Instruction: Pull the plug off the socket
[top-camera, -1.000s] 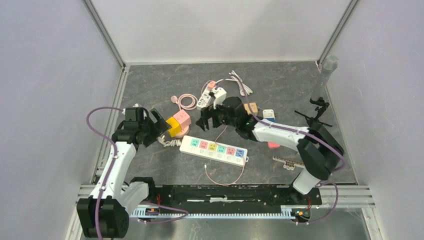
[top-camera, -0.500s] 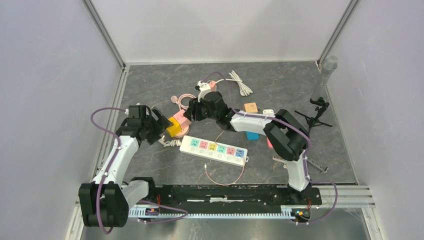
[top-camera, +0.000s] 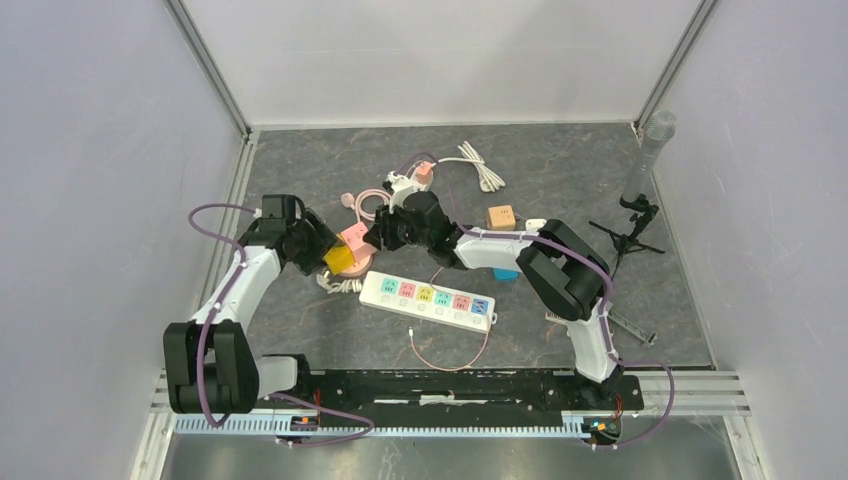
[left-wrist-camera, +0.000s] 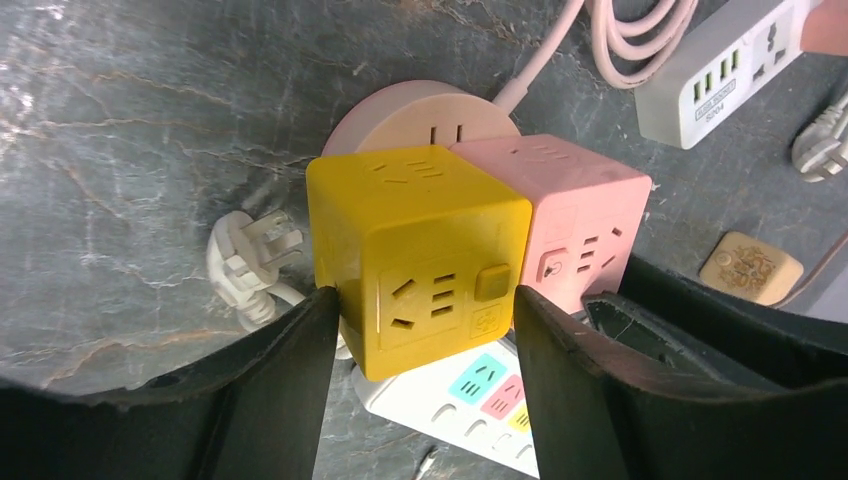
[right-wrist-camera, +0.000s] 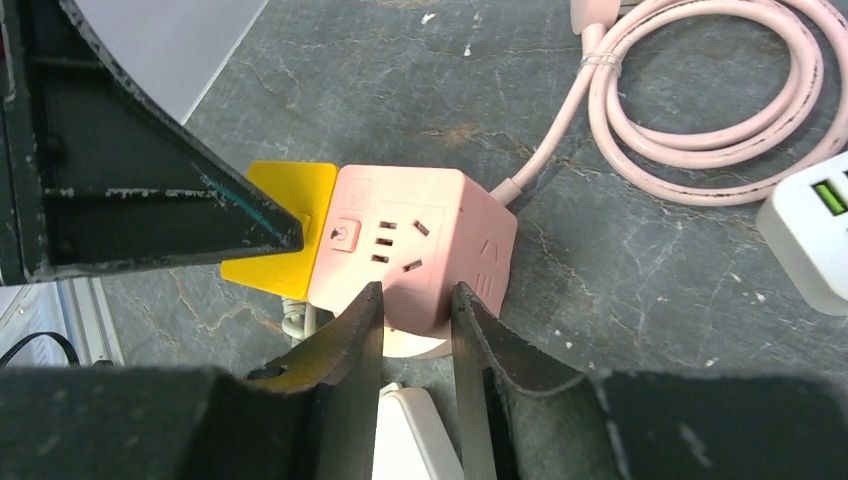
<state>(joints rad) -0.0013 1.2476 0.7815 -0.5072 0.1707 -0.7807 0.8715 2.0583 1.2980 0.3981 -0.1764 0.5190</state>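
A yellow cube socket (left-wrist-camera: 420, 250) is joined side to side with a pink cube socket (left-wrist-camera: 570, 220) on a round pink base (left-wrist-camera: 420, 115). My left gripper (left-wrist-camera: 420, 300) straddles the yellow cube (top-camera: 340, 259), and both fingers rest against its sides. My right gripper (right-wrist-camera: 413, 292) reaches the pink cube (right-wrist-camera: 410, 240) from the right, its jaws a narrow gap apart at the cube's near lower corner. Whether they pinch that corner does not show. In the top view the right gripper (top-camera: 382, 235) is beside the pink cube (top-camera: 355, 238). No separate plug shows between the cubes.
A white power strip with coloured sockets (top-camera: 427, 299) lies just in front of the cubes. A coiled pink cable (right-wrist-camera: 700, 110), a white USB strip (left-wrist-camera: 720, 60) and a loose white plug (left-wrist-camera: 250, 255) lie close by. A microphone stand (top-camera: 640, 190) is at the far right.
The right arm swung left from the table's middle to the pink cube and its jaws narrowed. The left gripper moved onto the yellow cube and closed in on its sides.
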